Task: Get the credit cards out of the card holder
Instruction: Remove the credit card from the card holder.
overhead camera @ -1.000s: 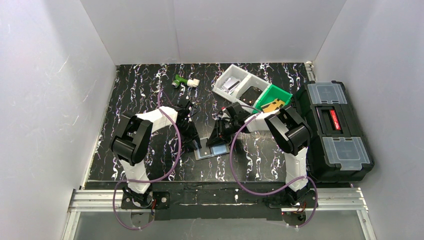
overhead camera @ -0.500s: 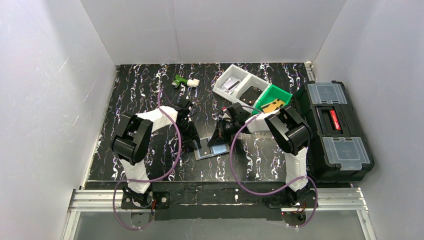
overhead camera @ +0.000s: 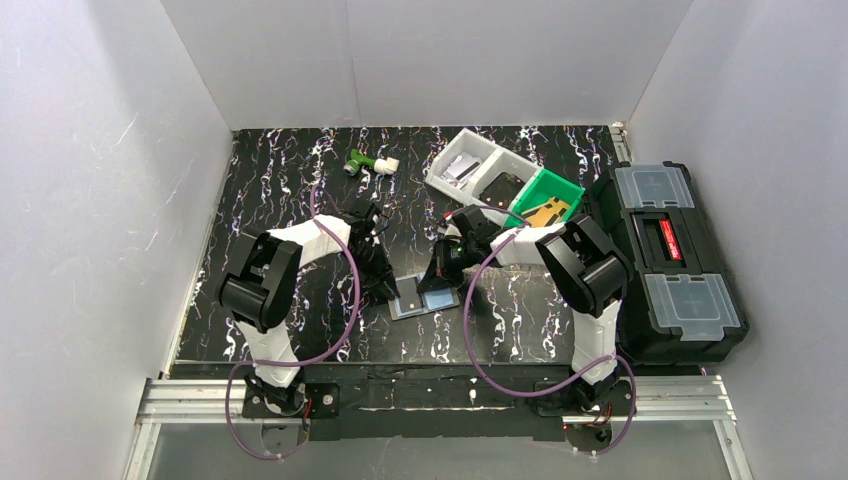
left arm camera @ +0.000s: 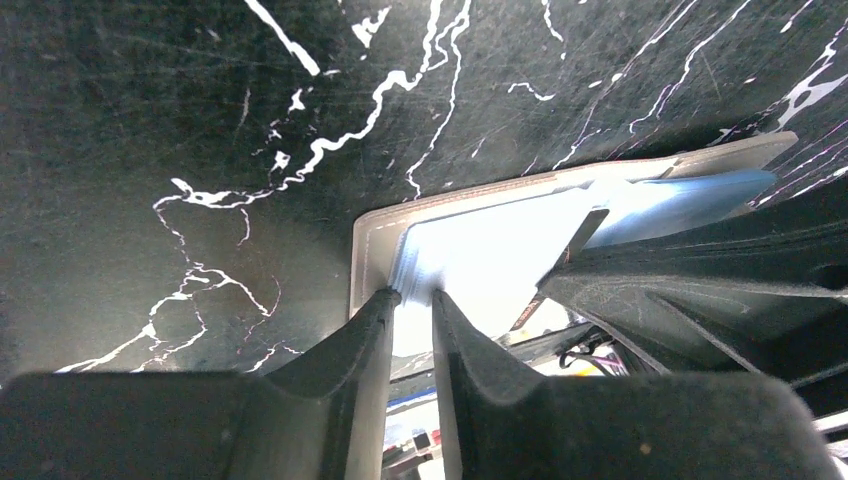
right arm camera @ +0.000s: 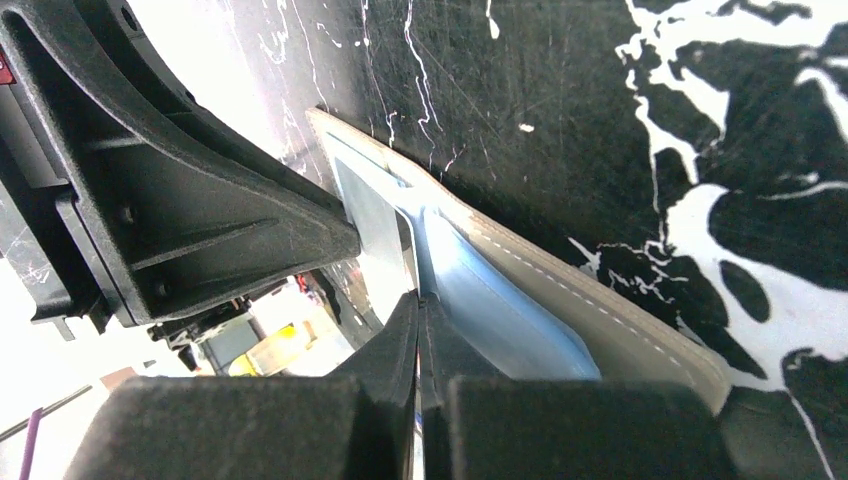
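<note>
The card holder [overhead camera: 425, 298] lies open and flat on the black marbled table between my two arms. Its grey stitched border [left arm camera: 362, 260] frames shiny sleeves. A blue credit card [right arm camera: 500, 310] sits in the right half, also seen as the blue credit card [left arm camera: 690, 200]. My right gripper [overhead camera: 440, 280] points down at the holder's middle. In its wrist view the right gripper [right arm camera: 420, 298] is shut, tips pinched on the card's inner edge. My left gripper [overhead camera: 393, 290] stands on the holder's left end. The left gripper [left arm camera: 412, 295] keeps a narrow gap, tips pressing the sleeve.
A white bin [overhead camera: 470, 165] and a green bin [overhead camera: 548, 200] stand at the back right. A black toolbox [overhead camera: 665, 260] fills the right edge. A small green and white item [overhead camera: 368, 162] lies at the back. White walls close in three sides.
The right gripper's jaws have closed together over the card's edge. The left jaws have narrowed slightly. Both arms stay almost where they were.
</note>
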Available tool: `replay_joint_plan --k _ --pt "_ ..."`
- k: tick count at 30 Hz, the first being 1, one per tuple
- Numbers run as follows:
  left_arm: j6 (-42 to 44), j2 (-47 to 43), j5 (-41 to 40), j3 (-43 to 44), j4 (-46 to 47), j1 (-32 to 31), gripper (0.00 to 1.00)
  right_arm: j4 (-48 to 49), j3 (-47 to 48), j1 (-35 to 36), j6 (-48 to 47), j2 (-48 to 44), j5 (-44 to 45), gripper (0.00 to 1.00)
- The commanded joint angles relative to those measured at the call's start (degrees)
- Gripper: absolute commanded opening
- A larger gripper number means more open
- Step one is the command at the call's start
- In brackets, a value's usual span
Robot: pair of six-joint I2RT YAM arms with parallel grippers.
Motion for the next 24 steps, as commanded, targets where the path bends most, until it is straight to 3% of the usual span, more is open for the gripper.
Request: replay_joint_plan --k 1,10,24 --pt "2.34 3.68 -9.52 -4.12 -0.16 0.38 0.17 -3.46 0.36 0.03 -2.25 -2.61 5.32 0.01" --pt "2.54 4.88 -9.71 -4.26 0.13 0.64 0.05 -7.15 -0.08 -0.10 -3.92 -4.41 9.38 0.01" --pt "2.68 5.77 -10.60 -4.40 -0.13 0.74 0.02 -6.71 -2.14 -1.65 -4.52 -5.70 9.55 0.01"
